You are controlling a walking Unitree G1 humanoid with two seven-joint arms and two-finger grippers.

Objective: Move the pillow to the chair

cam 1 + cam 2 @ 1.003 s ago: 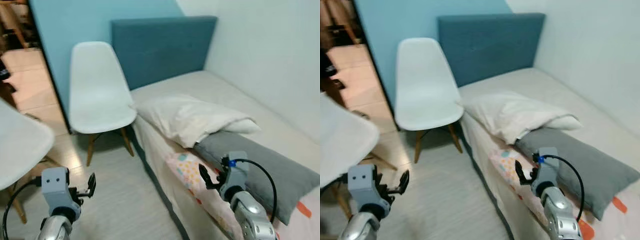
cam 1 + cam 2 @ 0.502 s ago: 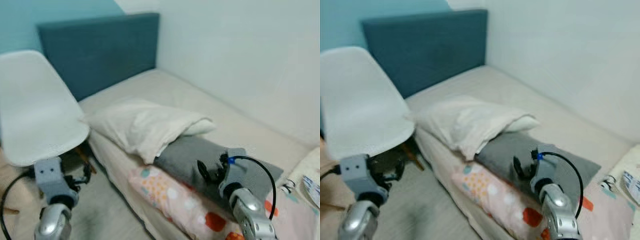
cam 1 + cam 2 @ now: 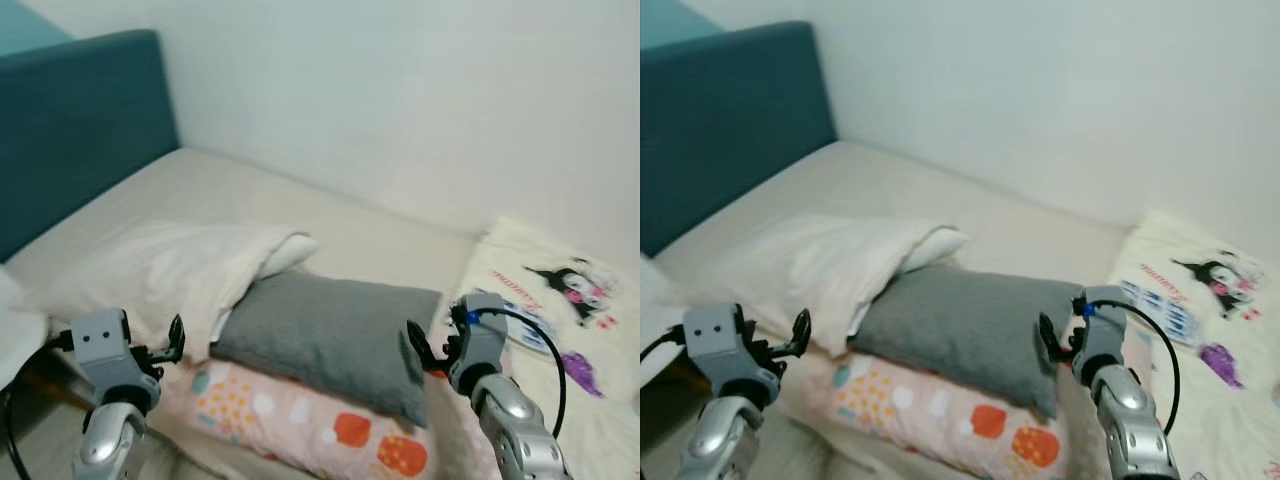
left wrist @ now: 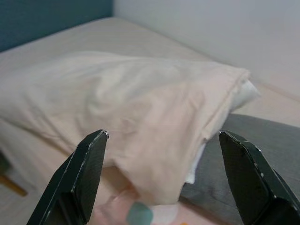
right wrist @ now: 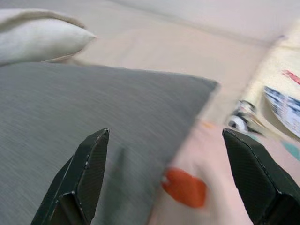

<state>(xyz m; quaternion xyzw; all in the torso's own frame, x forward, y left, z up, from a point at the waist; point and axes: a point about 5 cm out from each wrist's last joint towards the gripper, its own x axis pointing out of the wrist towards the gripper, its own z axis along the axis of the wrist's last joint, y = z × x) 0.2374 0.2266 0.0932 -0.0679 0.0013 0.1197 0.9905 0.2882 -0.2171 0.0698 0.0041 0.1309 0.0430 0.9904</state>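
Note:
A cream pillow [image 3: 165, 265] lies on the bed near the headboard, its end resting over a grey pillow [image 3: 335, 335]. The grey pillow sits on a pink spotted quilt [image 3: 290, 415] at the bed's near edge. A white sliver of the chair [image 3: 652, 300] shows at the far left. My left gripper [image 3: 177, 338] hangs open just short of the cream pillow [image 4: 140, 108], apart from it. My right gripper [image 3: 414, 346] is open beside the grey pillow's [image 5: 93, 112] right corner, with nothing between its fingers.
A teal headboard [image 3: 70, 130] stands at the left and a white wall runs behind the bed. A cartoon-printed blanket [image 3: 565, 285] and a blue-and-white item [image 3: 520, 325] lie on the mattress [image 3: 300, 205] at the right.
The camera has swung right: the chair has slid out to the left edge and the bed's right part has come in. Both grippers stay open and empty.

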